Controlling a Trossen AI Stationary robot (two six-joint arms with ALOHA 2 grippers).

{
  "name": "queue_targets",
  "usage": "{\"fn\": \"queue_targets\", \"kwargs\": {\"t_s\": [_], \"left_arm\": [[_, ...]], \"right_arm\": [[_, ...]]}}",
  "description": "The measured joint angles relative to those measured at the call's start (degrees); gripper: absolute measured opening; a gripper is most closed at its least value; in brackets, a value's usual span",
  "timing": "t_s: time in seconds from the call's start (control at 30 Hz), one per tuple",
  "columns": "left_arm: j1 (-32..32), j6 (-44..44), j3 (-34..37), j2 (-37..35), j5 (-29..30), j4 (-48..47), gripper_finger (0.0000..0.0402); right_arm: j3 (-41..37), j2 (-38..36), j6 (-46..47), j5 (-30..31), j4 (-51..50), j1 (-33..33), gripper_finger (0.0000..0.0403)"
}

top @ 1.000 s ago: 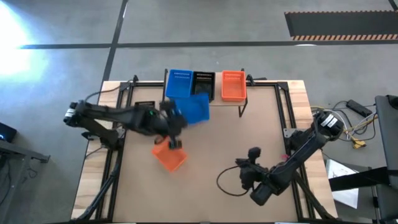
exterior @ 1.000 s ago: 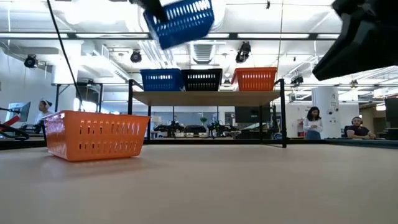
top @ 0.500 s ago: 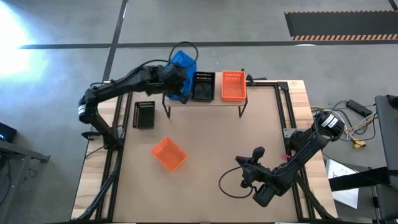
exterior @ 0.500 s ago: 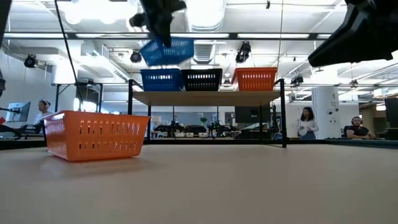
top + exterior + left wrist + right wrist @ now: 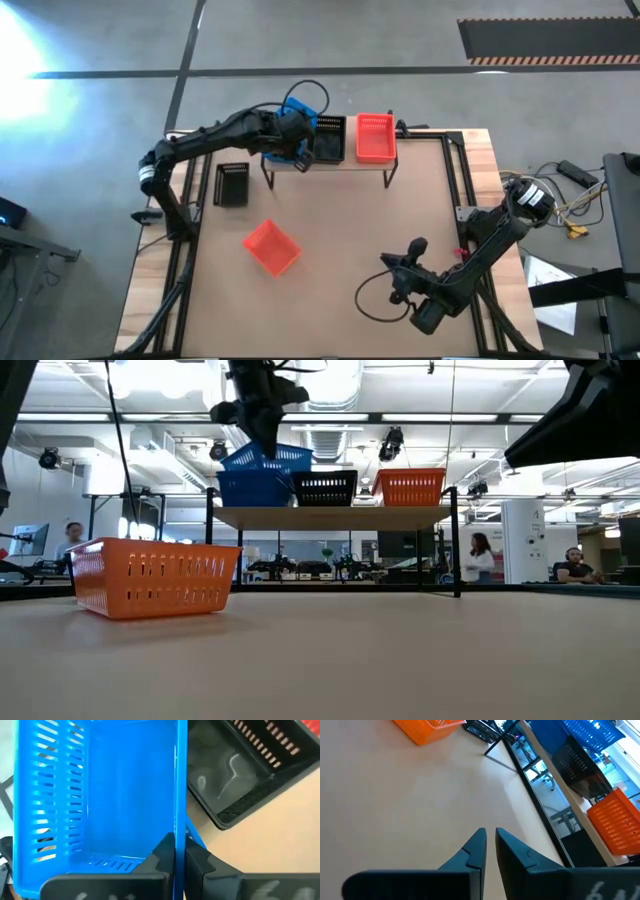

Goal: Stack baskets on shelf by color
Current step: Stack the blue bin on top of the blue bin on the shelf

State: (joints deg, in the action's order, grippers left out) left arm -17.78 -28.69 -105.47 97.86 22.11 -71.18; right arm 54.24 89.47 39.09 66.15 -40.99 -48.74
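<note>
A blue basket (image 5: pixel 262 458) sits tilted atop another on the shelf (image 5: pixel 330 163), its wall pinched by the left gripper (image 5: pixel 179 851); only the high and right wrist views reveal a black basket (image 5: pixel 232 184) on the table, while the right gripper (image 5: pixel 490 840), nearly closed and empty, hovers apart.

People (image 5: pixel 480 556) standing in room behind table (image 5: pixel 350 250); ceiling lights.
</note>
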Motion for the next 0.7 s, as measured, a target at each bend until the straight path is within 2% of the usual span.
{"fn": "queue_targets", "kwargs": {"t_s": [0.13,0.3,0.7], "left_arm": [[0.0,-1.23,-0.01,-0.19,1.55,-0.81,0.0],[0.0,-5.27,-1.6,-0.61,4.83,-7.06,0.0],[-0.67,-13.09,-0.87,0.13,5.0,-7.34,0.0]], "right_arm": [[0.0,0.0,0.0,0.0,0.0,-0.01,0.0033],[0.0,0.0,-0.04,0.0,0.0,-0.01,0.0034],[-0.02,0.0,-0.04,0.0,0.2,-0.14,0.0034]]}}
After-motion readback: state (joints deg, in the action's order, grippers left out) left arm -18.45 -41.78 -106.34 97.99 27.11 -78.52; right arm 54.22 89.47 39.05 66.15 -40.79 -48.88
